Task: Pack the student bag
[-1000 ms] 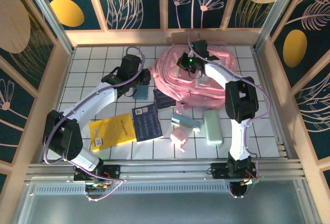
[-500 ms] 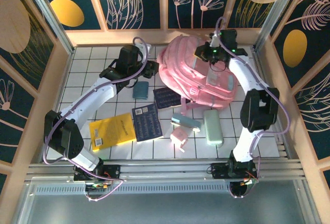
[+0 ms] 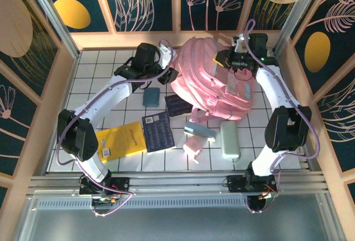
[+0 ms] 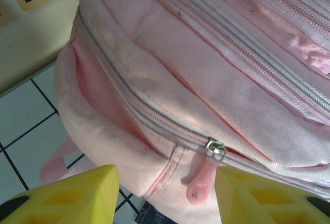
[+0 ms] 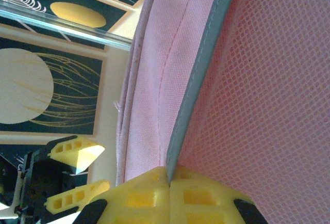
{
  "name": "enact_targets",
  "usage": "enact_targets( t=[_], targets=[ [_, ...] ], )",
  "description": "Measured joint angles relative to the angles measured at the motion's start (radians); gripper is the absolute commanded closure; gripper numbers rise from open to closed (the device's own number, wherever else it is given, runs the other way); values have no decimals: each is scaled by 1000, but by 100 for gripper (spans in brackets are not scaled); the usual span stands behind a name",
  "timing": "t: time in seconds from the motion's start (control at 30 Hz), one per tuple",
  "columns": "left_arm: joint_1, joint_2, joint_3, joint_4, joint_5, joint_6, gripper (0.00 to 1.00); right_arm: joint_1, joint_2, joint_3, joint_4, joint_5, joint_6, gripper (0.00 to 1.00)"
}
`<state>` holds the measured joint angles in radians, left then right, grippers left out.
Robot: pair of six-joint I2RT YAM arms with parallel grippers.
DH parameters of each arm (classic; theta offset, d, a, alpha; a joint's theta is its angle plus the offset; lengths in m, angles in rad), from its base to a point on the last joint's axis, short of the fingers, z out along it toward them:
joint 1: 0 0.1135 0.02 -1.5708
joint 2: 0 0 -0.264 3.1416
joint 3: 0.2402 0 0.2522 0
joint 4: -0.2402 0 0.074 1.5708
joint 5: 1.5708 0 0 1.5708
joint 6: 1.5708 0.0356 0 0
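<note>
The student bag [image 3: 213,80], a large pink backpack, is held up at the back of the table. My right gripper [image 3: 222,59] is shut on its top; in the right wrist view the fingers [image 5: 168,175] pinch a grey-trimmed edge of pink mesh [image 5: 268,79]. My left gripper [image 3: 170,75] is at the bag's left side. In the left wrist view it [image 4: 165,198] stands open, with the bag's pink zipper pull [image 4: 202,184] hanging between its yellow fingers [image 4: 67,195], close to the right one. The zipper [image 4: 154,115] runs shut across the bag.
On the tiles in front lie a yellow book [image 3: 121,140], a dark blue notebook [image 3: 158,131], a small dark booklet [image 3: 177,105], a teal case [image 3: 151,96], a pale blue item [image 3: 199,131], a small pink box [image 3: 193,146] and a mint green case [image 3: 229,139]. Wooden walls enclose the table.
My right gripper has pulled the bag up and toward the back right, so it now stands raised. My left gripper has opened and moved right to the bag's left side.
</note>
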<state>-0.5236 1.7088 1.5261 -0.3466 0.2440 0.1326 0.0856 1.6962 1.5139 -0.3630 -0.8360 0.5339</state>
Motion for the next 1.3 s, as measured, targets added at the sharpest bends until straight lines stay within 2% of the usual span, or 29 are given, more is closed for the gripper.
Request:
enact_targets(
  t=[0.23, 0.4, 0.63, 0.93, 1.17, 1.3],
  targets=[
    [-1, 5, -50, -23, 95, 65, 39, 0, -32, -19, 11, -5, 7, 100],
    [-6, 5, -124, -25, 100, 89, 35, 0, -40, -23, 29, -23, 27, 100],
    [-10, 5, -125, -24, 83, 108, 33, 0, -56, -57, 68, -47, 52, 100],
    [-27, 63, -75, -27, 49, 163, 49, 10, -69, -64, 86, -53, 51, 100],
    [-36, 73, -71, -21, 21, 198, 72, 28, -73, -69, 86, -52, 47, 100],
    [-43, 32, -124, 25, 0, 209, 85, 28, -74, -69, 86, -52, 44, 100]
  ],
)
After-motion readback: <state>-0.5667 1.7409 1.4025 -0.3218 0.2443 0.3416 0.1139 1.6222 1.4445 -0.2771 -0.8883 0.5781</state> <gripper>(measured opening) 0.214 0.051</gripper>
